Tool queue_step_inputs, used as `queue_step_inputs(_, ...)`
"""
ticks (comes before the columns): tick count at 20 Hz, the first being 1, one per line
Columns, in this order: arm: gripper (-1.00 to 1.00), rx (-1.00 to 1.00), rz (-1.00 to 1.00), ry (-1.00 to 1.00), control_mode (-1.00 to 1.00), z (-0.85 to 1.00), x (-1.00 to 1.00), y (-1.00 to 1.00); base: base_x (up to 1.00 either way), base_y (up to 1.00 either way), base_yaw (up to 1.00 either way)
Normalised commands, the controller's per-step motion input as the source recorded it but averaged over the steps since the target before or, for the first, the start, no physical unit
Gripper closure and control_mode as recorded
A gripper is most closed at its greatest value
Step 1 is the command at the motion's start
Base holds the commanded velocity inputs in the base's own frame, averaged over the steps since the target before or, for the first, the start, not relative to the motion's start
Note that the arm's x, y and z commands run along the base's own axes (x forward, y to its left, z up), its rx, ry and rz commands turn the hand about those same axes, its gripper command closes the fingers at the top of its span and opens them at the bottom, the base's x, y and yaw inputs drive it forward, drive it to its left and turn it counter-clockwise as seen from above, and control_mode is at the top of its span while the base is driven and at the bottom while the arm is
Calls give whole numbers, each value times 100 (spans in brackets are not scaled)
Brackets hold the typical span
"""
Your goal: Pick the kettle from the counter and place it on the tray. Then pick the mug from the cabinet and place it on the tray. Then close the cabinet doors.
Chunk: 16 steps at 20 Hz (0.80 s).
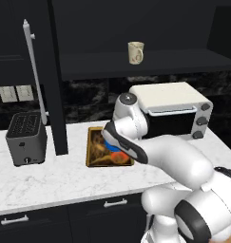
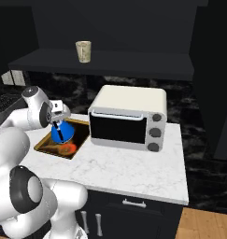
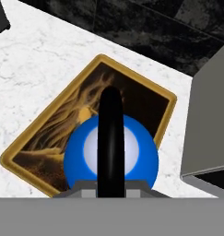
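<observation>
Tool (image 2: 59,122) grips kettle (image 2: 62,132) over tray (image 3: 21,167)

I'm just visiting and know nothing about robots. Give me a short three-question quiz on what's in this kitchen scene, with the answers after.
1. True or false: the kettle is over the tray.
2. Where is the mug? A) on the counter B) on the cabinet shelf C) on the tray
3. Fill in: the gripper grips the kettle by its black ____.

Key
1. True. In the hand view the blue kettle sits above the golden-rimmed tray.
2. B. The mug stands on the dark shelf above the toaster oven.
3. Handle. The black arch runs up between the jaws in the hand view; whether the kettle's base touches the tray I cannot tell.
</observation>
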Motion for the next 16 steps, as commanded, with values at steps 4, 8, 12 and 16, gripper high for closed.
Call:
queue_step_inputs(4, 100, 1, 0, -2, -100, -8, 24, 0, 0, 0, 0)
queue_step_inputs(8, 100, 0, 0, -2, -100, -3, 30, 0, 0, 0, 0)
queue_step_inputs(12, 100, 0, 0, -2, -100, -7, 29, 0, 0, 0, 0)
queue_step_inputs(16, 100, 3, 0, 0, -100, -10, 22, 0, 0, 0, 0)
